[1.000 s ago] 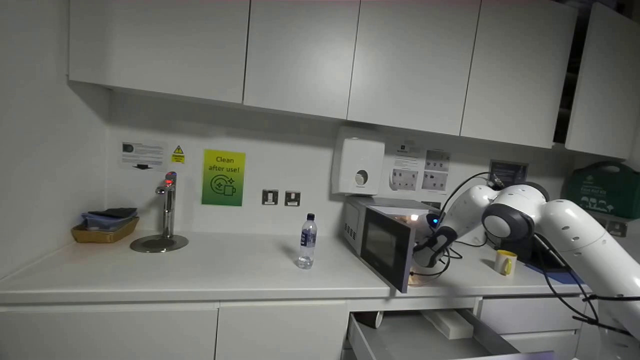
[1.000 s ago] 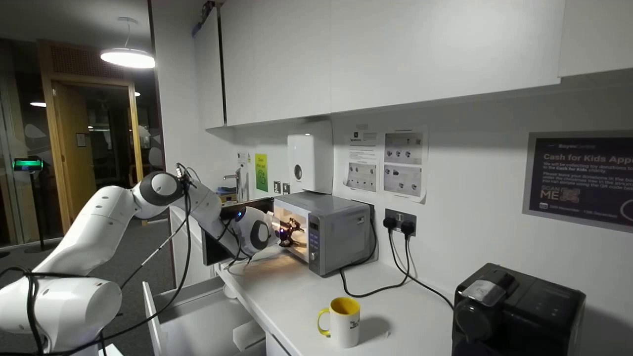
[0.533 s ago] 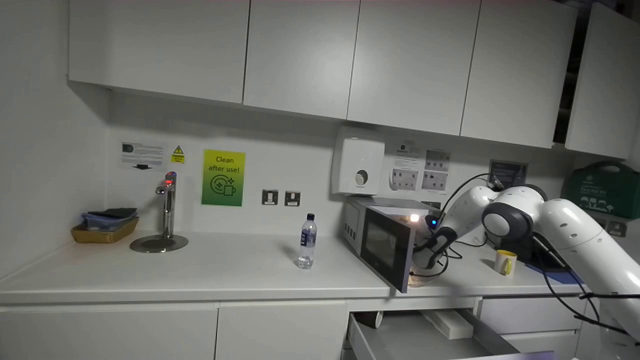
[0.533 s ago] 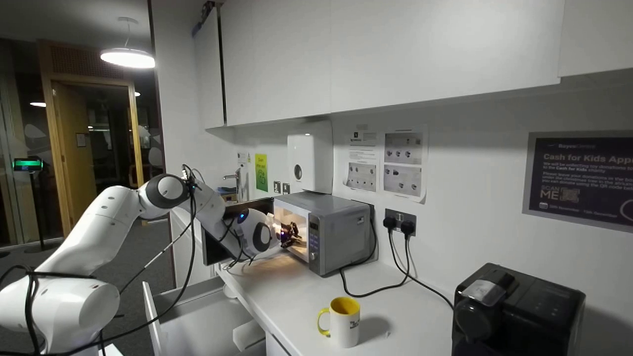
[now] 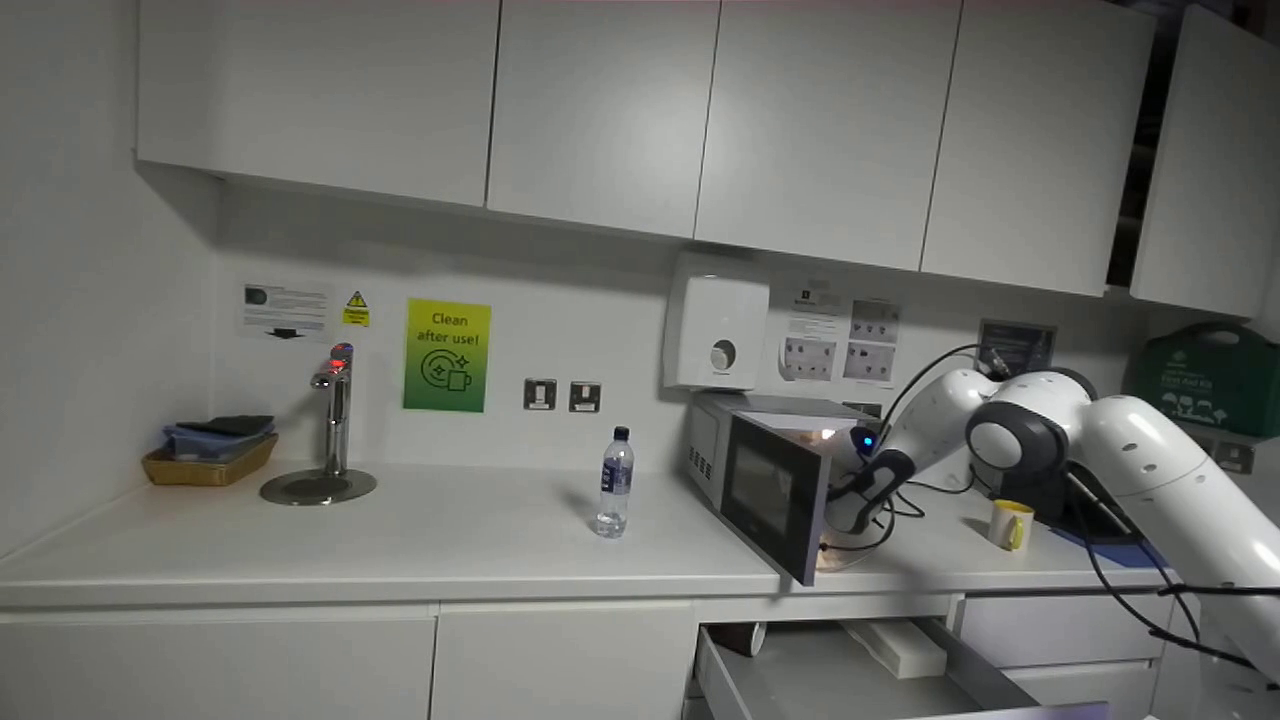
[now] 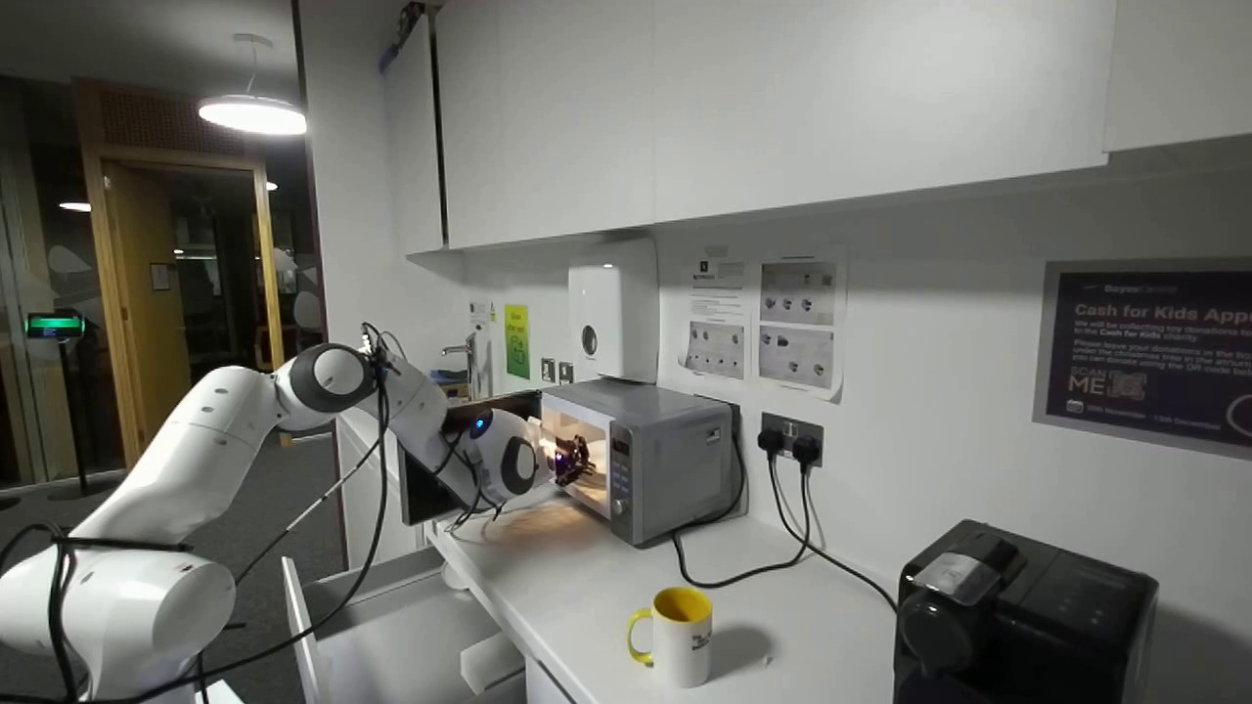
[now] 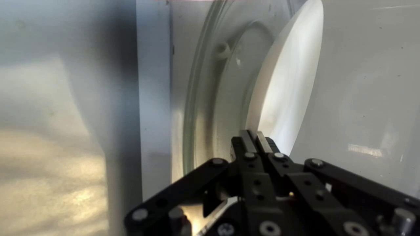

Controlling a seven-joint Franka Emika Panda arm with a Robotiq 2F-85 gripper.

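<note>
Right on the rim! My one gripper (image 7: 253, 136) has its jaws clenched on the edge of a single white dish (image 7: 288, 82), which spreads toward one o'clock in the wrist view, inside the one microwave (image 6: 675, 469). One glass turntable (image 7: 189, 131) curves from nine round toward twelve o'clock of the grip; whether the dish sits on it or rides clear, I can't tell from my end. The single door (image 5: 765, 490) stands open, my one arm (image 6: 186, 460) running in beside it. Out along the worktop (image 5: 450, 540) in an exterior view: one water bottle (image 5: 614, 490), upright, at nine o'clock of that door, two wall switches (image 5: 540, 395) up at eleven from the bottle, one tap (image 5: 338, 415) well off, just past nine. Below, between five and six from the door, one drawer (image 5: 800, 690) hangs open, and I see two things in it, a dark cylinder (image 5: 738, 638) and a white block (image 5: 908, 652). And in an exterior view, two black plugs (image 6: 806, 450) at the microwave's three o'clock, one coffee machine (image 6: 1056, 606) at four, and one yellow-and-white mug (image 6: 680, 645) at six, well apart from my gripper.
</note>
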